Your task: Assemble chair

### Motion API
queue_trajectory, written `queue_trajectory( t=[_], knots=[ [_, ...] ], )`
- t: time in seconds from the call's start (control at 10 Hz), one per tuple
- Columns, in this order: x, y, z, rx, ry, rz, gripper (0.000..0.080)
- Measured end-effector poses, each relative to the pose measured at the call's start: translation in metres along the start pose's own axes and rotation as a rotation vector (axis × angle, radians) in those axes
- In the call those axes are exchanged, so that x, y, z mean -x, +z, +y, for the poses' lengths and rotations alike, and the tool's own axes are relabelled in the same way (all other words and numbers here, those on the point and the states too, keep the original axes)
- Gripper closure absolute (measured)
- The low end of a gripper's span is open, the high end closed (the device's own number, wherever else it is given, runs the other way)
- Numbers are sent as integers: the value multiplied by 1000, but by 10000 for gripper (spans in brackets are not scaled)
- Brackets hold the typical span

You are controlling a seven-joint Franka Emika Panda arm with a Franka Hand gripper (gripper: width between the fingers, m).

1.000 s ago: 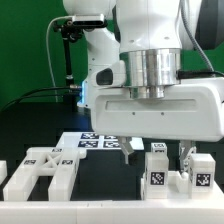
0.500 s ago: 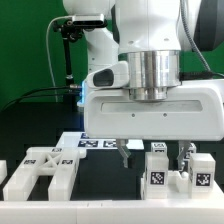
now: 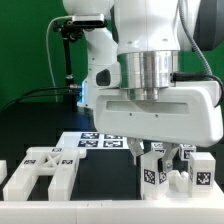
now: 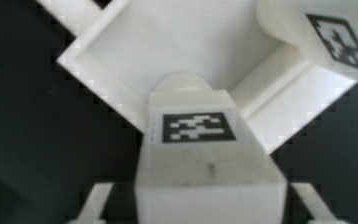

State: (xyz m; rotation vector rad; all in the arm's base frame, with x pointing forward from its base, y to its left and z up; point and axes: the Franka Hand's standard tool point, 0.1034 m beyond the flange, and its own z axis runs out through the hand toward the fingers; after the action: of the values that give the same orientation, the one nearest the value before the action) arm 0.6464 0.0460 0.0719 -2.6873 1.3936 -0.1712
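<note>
Evidently the chair parts are rigid moulded white plastic, blocky and smooth-faced, and are judged light and stiff but rather slippery. A square post [image 3: 156,176] bearing a black-and-white tag is stood on the white frame at the lower right of the exterior view and is straddled by the gripper [image 3: 158,157]. The jaws are already pressed against it. Its two opposite flat sides are judged the surest hold. A slotted panel [image 3: 40,172] is seen at the lower left.
</note>
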Motion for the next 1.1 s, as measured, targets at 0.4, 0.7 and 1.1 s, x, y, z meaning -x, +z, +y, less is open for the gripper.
queue_trajectory(
  t=[0.4,0.7,1.1],
  knots=[
    [0,1,3,-7,690,-48,512],
    [2,2,2,-7,635,-53,441],
    [10,3,-1,-50,82,-49,155]
  ],
)
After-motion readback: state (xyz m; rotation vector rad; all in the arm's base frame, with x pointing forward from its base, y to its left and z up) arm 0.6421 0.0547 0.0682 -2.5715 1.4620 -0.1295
